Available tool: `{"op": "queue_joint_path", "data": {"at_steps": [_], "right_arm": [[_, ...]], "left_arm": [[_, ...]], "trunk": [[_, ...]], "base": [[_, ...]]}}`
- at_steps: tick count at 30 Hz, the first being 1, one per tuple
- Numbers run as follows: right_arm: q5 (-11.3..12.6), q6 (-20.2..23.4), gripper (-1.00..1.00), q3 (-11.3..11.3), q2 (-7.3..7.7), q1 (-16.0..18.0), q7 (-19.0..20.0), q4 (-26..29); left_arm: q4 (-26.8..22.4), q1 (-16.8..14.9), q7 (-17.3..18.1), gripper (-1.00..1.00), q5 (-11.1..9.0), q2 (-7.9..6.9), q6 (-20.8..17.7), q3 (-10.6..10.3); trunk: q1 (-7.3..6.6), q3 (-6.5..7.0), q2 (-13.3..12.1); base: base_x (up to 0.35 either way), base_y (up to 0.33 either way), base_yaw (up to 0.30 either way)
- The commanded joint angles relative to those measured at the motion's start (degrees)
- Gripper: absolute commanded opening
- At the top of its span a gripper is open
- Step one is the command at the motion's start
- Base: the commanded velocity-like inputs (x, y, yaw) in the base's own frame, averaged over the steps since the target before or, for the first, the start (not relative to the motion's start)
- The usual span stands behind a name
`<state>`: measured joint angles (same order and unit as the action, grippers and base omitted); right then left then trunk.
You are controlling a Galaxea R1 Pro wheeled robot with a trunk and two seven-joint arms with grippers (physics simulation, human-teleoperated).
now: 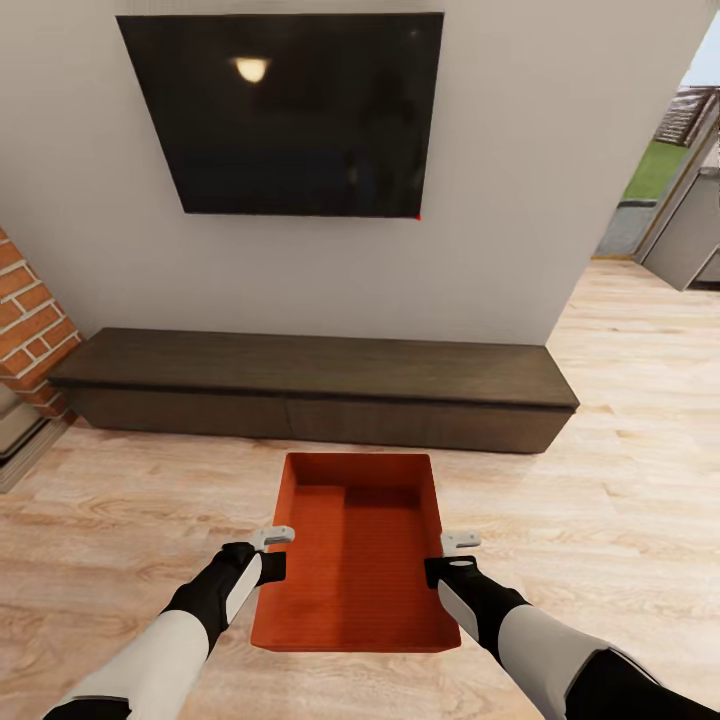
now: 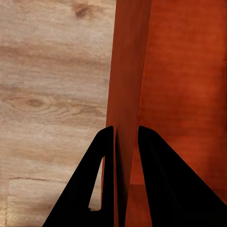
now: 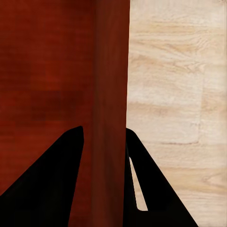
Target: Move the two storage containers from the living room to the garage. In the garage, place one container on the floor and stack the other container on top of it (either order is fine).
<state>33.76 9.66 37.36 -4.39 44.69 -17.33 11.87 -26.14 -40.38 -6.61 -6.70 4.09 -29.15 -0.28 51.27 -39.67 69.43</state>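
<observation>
1. An orange-red storage container (image 1: pixel 352 555) sits low in the middle of the head view, held between both arms over the light wood plank floor (image 1: pixel 620 480) of the living room. I cannot tell whether its bottom touches the planks.
2. The left gripper (image 1: pixel 272 552) is clamped on the container's left long wall. In the left wrist view its two black fingers (image 2: pixel 101 189) stand one on each side of the thin orange wall (image 2: pixel 126 94), pressed against it.
3. The right gripper (image 1: pixel 452 556) is clamped on the opposite long wall. In the right wrist view the wall (image 3: pixel 109 94) runs between its two black fingers (image 3: pixel 52 189), one inside the bin and one outside.
4. The container is open-topped with nothing inside it. A step in shading crosses its flat bottom near the far end.
5. Beyond the container a dark low cabinet (image 1: pixel 320 385) runs along the pale wall, with a black TV (image 1: pixel 285 110) mounted above it.
6. Red brickwork (image 1: pixel 30 320) shows at the left edge.
7. No brand, label or writing can be read on the container, the TV or the cabinet.
</observation>
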Motion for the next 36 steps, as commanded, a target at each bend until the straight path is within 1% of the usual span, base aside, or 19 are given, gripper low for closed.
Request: {"op": "queue_joint_path", "data": {"at_steps": [1, 36], "right_arm": [[-1.15, -0.43, -1.0, -0.79, 0.0, 0.05, -0.43, 2.07], [-1.15, -0.43, -1.0, -0.79, 0.0, 0.05, -0.42, 2.02]], "left_arm": [[0.03, 0.04, -0.68, -1.0, 1.25, 0.04, -0.47, 0.5], [-0.05, 0.04, -0.6, -1.0, 1.25, -0.04, -0.25, 0.54]], "trunk": [[-0.23, 0.23, -0.39], [-7.91, 9.71, -14.43]], "base": [[0.0, 0.0, 0.0], [0.0, 0.0, 0.0]]}}
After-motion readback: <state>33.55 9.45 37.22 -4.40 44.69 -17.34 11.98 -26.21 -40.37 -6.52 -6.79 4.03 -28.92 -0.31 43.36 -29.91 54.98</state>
